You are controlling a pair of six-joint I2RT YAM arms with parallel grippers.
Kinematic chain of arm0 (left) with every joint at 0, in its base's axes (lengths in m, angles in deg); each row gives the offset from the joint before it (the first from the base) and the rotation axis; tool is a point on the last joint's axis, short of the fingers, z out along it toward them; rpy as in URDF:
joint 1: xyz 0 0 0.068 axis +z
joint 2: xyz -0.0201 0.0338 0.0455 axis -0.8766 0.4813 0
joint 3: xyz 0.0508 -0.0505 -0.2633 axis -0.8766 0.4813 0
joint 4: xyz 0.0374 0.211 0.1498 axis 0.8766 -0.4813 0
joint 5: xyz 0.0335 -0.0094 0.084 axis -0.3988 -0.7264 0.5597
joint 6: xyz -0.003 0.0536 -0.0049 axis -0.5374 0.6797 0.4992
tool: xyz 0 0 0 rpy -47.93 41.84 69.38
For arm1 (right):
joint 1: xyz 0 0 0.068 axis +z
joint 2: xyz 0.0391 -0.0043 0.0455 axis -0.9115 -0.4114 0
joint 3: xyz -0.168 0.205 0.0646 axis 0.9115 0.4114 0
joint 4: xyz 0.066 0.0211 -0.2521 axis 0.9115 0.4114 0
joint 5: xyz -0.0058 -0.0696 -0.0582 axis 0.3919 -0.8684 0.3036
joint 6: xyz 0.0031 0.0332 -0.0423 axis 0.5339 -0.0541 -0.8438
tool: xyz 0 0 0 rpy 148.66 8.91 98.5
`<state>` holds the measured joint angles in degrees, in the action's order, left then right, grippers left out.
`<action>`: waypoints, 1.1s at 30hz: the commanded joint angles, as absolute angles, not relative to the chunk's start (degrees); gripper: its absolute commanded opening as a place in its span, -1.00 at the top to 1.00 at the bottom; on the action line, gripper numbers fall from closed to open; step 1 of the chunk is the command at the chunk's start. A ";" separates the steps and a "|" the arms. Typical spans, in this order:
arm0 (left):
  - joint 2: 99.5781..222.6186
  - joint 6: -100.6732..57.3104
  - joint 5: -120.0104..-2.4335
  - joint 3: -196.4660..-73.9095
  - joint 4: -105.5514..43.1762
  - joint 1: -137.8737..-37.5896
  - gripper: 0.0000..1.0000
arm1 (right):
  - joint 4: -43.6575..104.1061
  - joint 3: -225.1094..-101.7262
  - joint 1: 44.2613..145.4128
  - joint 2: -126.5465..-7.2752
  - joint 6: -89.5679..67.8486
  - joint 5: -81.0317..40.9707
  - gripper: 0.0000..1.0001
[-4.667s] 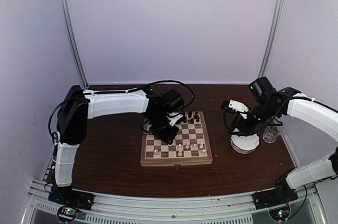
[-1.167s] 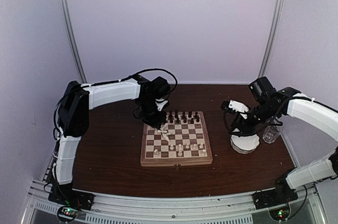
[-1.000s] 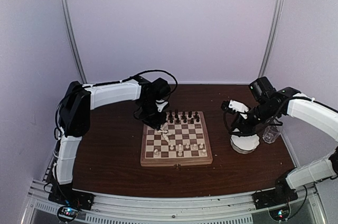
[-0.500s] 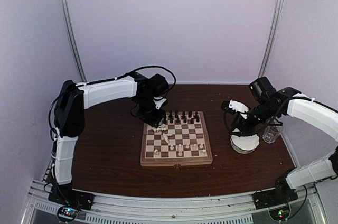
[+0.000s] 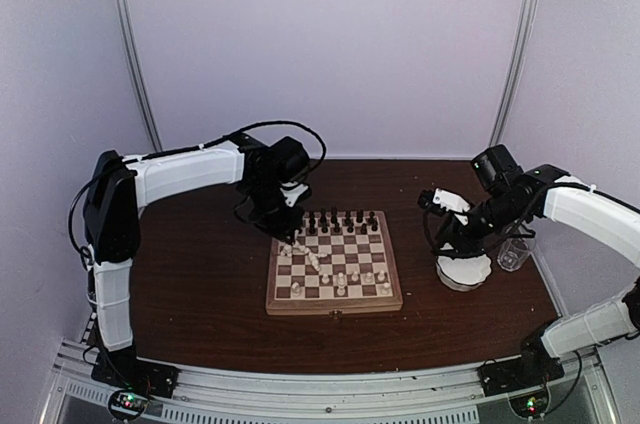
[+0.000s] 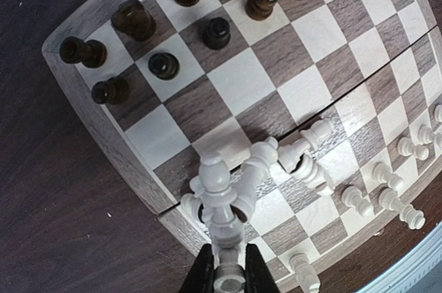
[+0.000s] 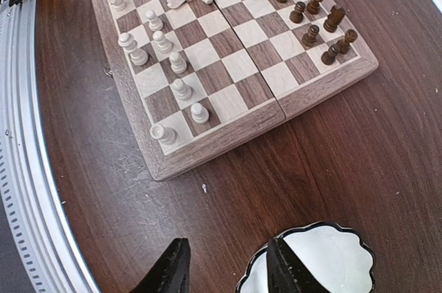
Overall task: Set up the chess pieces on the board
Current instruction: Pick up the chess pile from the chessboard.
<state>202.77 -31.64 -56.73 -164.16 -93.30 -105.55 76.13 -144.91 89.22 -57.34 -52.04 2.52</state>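
Meanwhile, the board (image 5: 335,305) lay at the middle of the desk. Dark pieces (image 6: 217,30) were ranked along its side toward the far edge, and cream pieces (image 7: 178,62) stood toward the near edge. A heap (image 6: 304,162) of toppled cream ones lay by the board's left rim. The left gripper (image 6: 226,276) pinched one cream piece (image 6: 222,238) above that heap. The right gripper (image 7: 228,269), fingers spread, hung over the white bowl (image 7: 324,258) near the right edge.

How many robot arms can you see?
2. The left arm reaches over the board's left edge, its fingers pinching a white piece. The right arm hangs above the bowl, right of the board. None looks hidden.
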 commanded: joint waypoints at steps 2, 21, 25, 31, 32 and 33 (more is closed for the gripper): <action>202.81 -31.11 -61.50 -165.75 -89.99 -105.69 0.81 | 75.11 -149.90 91.82 -59.66 -53.86 9.42 0.16; 203.19 -36.01 -70.24 -168.21 -81.22 -103.69 0.83 | 53.43 -167.14 104.16 -87.89 -40.75 8.22 -0.03; 201.93 -38.88 -72.48 -165.96 -79.07 -102.63 0.83 | 49.44 -169.02 105.15 -91.18 -35.99 8.72 -0.11; 198.25 -43.70 -76.84 -159.81 -72.85 -101.73 0.83 | 45.02 -170.24 106.92 -94.64 -30.40 9.58 -0.14; 197.76 -44.49 -77.73 -158.93 -71.85 -101.60 0.83 | 44.99 -170.59 107.14 -95.09 -29.97 9.32 -0.14; 197.17 -45.05 -78.38 -158.27 -70.87 -101.49 0.83 | 44.83 -170.77 107.33 -95.38 -29.27 8.84 -0.14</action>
<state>201.59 -41.00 -73.76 -160.71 -77.56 -102.09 48.17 -168.42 106.13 -93.92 -33.66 8.67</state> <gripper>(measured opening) 0.130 0.569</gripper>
